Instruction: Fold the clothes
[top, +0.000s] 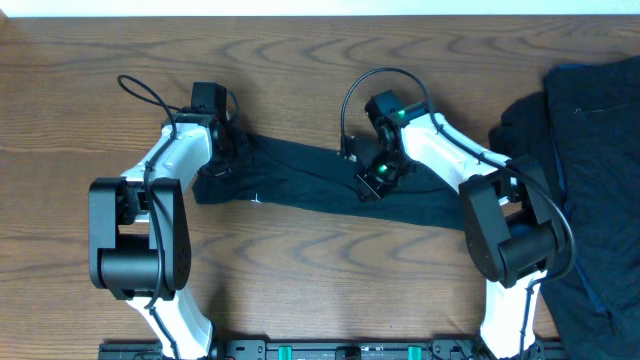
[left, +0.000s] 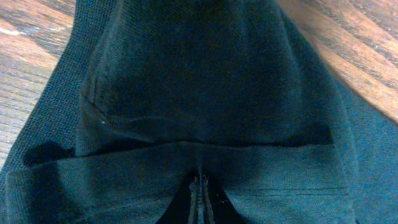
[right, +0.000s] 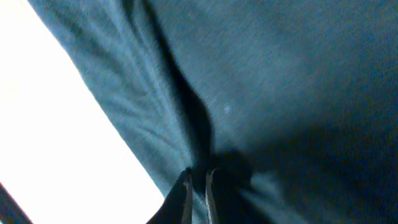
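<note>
Now | clothes, 2: dark navy soft fabric garment (top: 300, 182) stretched across worktop (top: 300, 60); dark fabric heap (top: 590, 130) far right | arms, 2, elbows bent, reaching inward | my left end effector (left: 200, 199) clamped on garment's end | my right end effector (right: 198, 186) near-closed, pinching its fold

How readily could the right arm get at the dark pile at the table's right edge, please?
Probably not yet: nothing blocks the pile close by, but the right tool looks pinched on the stretched garment mid-table.

Dark navy garment (left: 205, 81), stitched hem (left: 280, 165) pinched in left end effector (left: 200, 199), wooden table (left: 360, 43)
</note>
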